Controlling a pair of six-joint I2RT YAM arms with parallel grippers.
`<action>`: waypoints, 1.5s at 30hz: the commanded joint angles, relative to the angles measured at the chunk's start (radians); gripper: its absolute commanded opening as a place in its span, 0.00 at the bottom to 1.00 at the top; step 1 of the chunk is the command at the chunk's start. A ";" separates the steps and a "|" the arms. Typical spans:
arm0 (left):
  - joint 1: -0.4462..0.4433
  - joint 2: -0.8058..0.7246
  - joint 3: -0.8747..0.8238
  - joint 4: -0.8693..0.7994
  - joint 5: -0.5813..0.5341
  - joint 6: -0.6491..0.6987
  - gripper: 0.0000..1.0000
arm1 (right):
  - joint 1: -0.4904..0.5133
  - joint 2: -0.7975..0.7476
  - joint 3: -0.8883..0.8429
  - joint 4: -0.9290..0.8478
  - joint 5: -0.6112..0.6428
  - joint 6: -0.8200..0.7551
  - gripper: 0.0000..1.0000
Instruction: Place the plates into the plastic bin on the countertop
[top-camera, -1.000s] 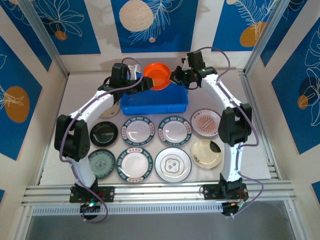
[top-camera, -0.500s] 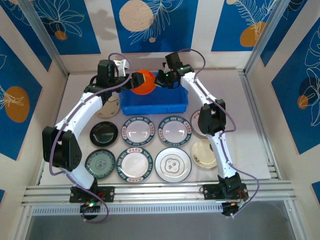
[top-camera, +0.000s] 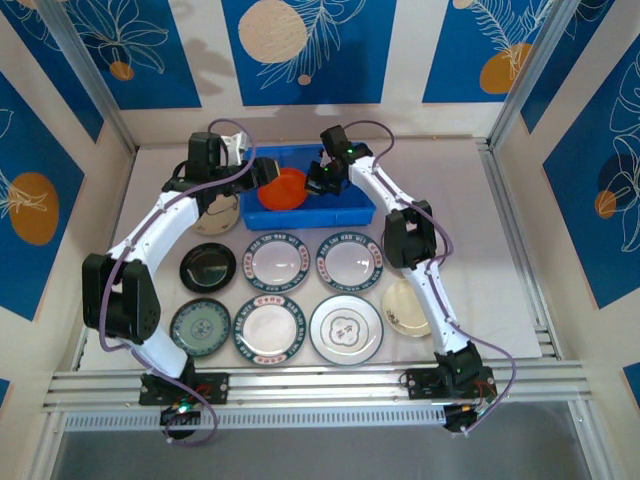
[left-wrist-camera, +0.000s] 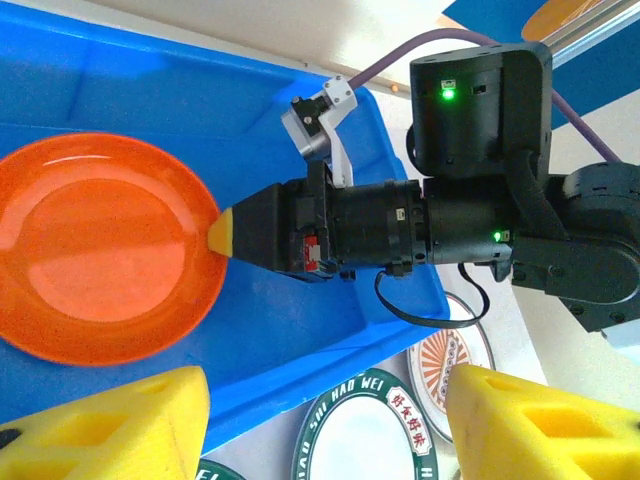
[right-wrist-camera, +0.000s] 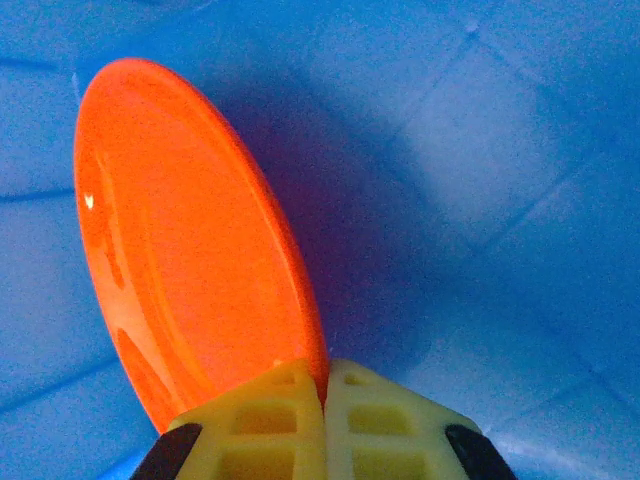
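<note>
– Orange plate (right-wrist-camera: 190, 250): who holds it, and how?
– Item 1. My right end effector (right-wrist-camera: 325, 385), fingers pinched tight on the near rim, pads almost meeting. The plate hangs within the walls of the plastic bin (top-camera: 350, 208), apparently somewhat tilted. Whether it touches the blue floor I cannot tell.

– Other end effector?
– Item 2. My left end effector (left-wrist-camera: 328, 400): fingers spread wide, nothing between them, hovering at the bin's left end and facing the plate.

– Stock outside the bin?
– Item 3. Remaining plates flat on the counter (top-camera: 460, 170), in two rows on the near side of the bin, but for a beige one at its left end. They include a black plate (top-camera: 208, 267), a green plate (top-camera: 202, 327), several white ones with dark rims, and a cream plate (top-camera: 412, 307) partly under my right arm.

– Step in hand?
– Delivery of one plate. I see no other in the bin, so I judge the task barely begun.

– Next move?
– Lower the plate until it lies flat, part the right fingers, and lift clear of the bin's lip. My left side is free for the black plate; a thin rim lying flat calls for a careful edge pick.
</note>
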 joint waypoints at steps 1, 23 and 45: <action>0.013 -0.037 -0.017 0.018 0.017 0.018 0.66 | 0.007 0.029 0.065 -0.018 -0.036 0.007 0.00; 0.025 -0.064 -0.075 0.033 -0.022 0.039 0.79 | 0.011 0.067 0.117 -0.008 -0.124 0.006 0.46; 0.084 -0.301 -0.144 -0.215 -0.150 0.123 0.96 | -0.083 -0.311 -0.058 0.029 -0.021 -0.137 0.49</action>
